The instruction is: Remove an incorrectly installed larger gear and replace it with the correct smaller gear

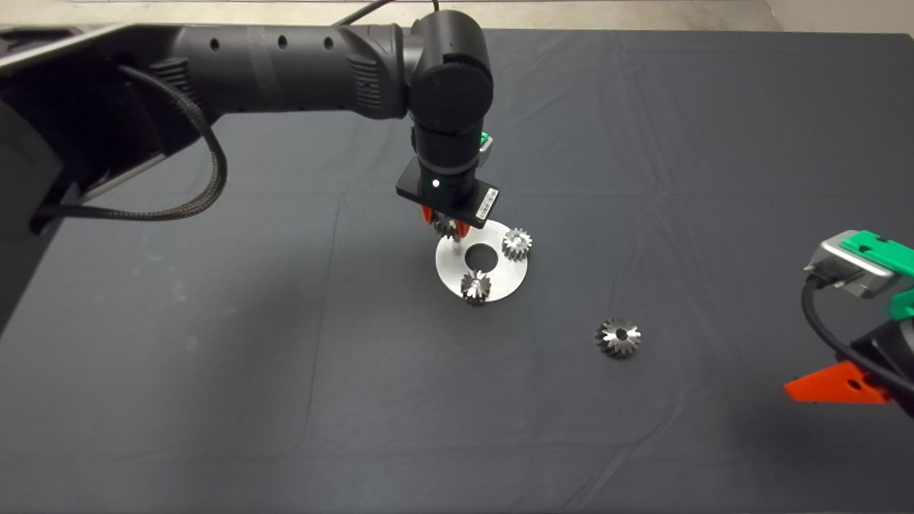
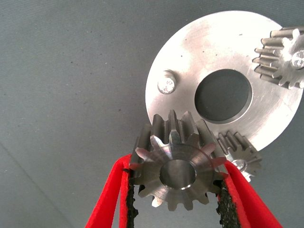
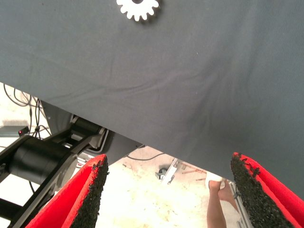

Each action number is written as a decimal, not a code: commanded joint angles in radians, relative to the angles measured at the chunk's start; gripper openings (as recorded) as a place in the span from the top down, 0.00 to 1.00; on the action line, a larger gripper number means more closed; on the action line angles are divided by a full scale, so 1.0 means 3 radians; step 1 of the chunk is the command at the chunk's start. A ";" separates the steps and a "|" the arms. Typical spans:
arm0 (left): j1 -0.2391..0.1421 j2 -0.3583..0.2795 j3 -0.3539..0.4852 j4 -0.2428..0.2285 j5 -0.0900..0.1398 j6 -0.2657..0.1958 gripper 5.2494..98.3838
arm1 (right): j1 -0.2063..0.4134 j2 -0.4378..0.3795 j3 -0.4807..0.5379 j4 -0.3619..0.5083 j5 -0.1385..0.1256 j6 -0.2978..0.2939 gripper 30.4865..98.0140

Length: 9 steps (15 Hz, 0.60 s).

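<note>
— What's on the mat (image 1: 214, 400)?
— A round plate (image 1: 510, 275) carrying two small gears. The left gripper (image 1: 449, 230) above its rim pinches the smaller gear (image 2: 178, 166).
— The larger gear (image 1: 618, 338)?
— Lying apart, toward the right gripper (image 3: 168, 194), parked agape, empty.

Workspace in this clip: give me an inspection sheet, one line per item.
Surface: dark mat, creased.
Job's things: smaller gear held by left gripper beside bare pin on round plate; larger gear lying apart on mat.
Clutter: nothing seen.
Grippers: left shut on smaller gear; right gripper open, parked at mat's right edge.
Cables: braided cable on left arm.
Surroundings: floor, a person's leg.
</note>
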 commanded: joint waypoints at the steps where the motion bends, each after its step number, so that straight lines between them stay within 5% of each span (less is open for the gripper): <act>1: -0.0061 0.0025 -0.0071 -0.0002 0.0032 0.0003 0.71 | 0.0060 -0.0002 0.0018 0.0120 0.0009 0.0020 0.44; 9: 0.0087 0.0107 -0.0185 0.0137 0.0023 0.0018 0.71 | 0.0060 -0.0008 0.0023 0.0120 0.0009 -0.0016 0.44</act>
